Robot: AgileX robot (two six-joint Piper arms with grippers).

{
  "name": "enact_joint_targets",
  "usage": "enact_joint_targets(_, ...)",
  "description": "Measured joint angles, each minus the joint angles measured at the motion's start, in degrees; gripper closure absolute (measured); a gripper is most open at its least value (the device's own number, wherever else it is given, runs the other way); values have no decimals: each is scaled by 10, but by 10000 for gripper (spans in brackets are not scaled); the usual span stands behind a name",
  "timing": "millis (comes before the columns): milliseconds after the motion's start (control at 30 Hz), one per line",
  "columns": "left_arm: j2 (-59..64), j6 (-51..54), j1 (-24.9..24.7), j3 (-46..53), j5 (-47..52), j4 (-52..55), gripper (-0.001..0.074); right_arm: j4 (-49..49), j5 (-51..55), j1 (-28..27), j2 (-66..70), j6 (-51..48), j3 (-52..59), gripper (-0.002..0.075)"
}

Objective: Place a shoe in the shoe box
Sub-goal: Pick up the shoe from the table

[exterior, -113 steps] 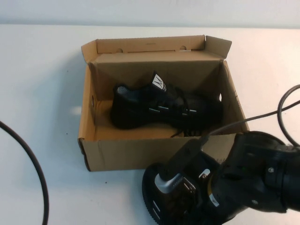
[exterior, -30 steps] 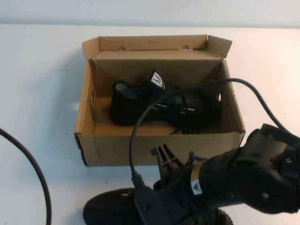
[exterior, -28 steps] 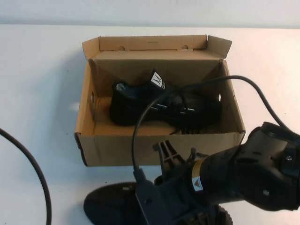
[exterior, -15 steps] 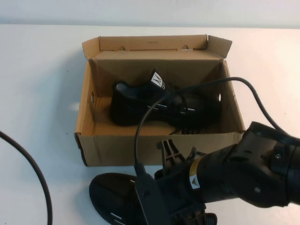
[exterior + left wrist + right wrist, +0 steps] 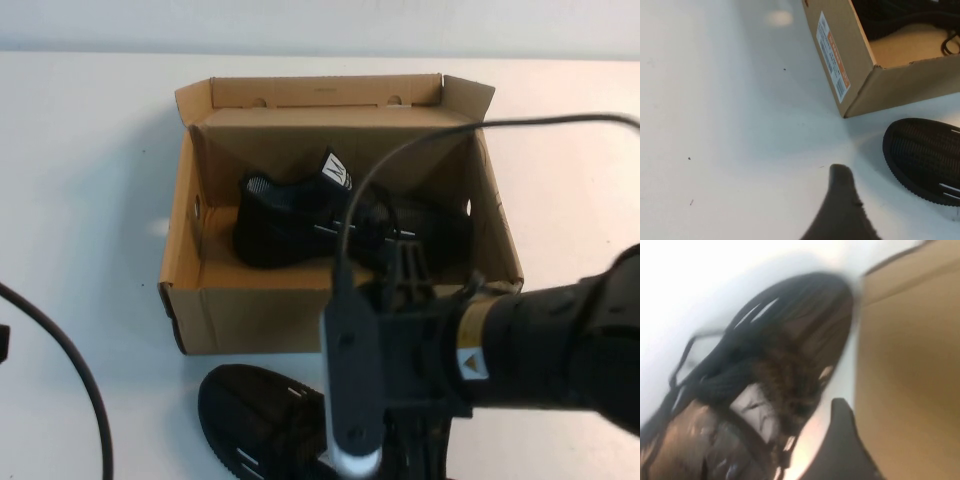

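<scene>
While the right arm (image 5: 540,350) blocks my high view, here's what I can read, near to far.

Nearest: the shoe (image 5: 265,420), black knit upper with short white dashes on the side, rounded toe. It lies on the white table (image 5: 90,200), outside the shoe box, just in front of the front wall. Its toe points to my left, and its heel end is hidden under the arm.

Right gripper (image 5: 842,440) is low, right above the shoe's lace and tongue area, near the box's front wall. Its wrist view is blurred. It's open, but I can't tell if it's touching the shoe.

Left gripper (image 5: 840,205) is high over bare table on the left, apart from both the shoe's toe and the box's near-left corner. It has nothing under it. Open or closed: can't tell.

Next: the shoe box (image 5: 250,320), plain brown corrugated cardboard, rectangular, with a white barcode label (image 5: 832,55) with an orange stripe on its left end wall. The flap lid stands open at the far side.

Inside it is one matching black sneaker (image 5: 290,220), on its side with the white tongue tag up, heel left, and loose laces toward the front wall. A black cable (image 5: 420,150) arcs over the box.
</scene>
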Motion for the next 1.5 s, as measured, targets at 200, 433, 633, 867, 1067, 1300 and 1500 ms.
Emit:
enact_joint_targets(200,0,-3,0,0,-12,1,271,-30,46,0,-38,163,-43,281)
enact_joint_targets(433,0,-5,0,0,-20,1,485,-11,171,0,-39,463,-107,315)
enact_joint_targets(633,0,-4,0,0,-21,1,702,113,213,0,-22,567,-108,325)
enact_joint_targets(867,0,3,0,0,-9,1,734,244,195,0,-19,631,-27,327)
enact_joint_targets(1067,0,23,0,0,14,1,736,293,122,0,-17,650,21,328)
enact_joint_targets(1300,4,78,0,0,48,-35,736,281,108,0,-17,654,38,329)
enact_joint_targets(1500,45,122,0,0,77,-106,736,263,102,0,-17,654,40,329)
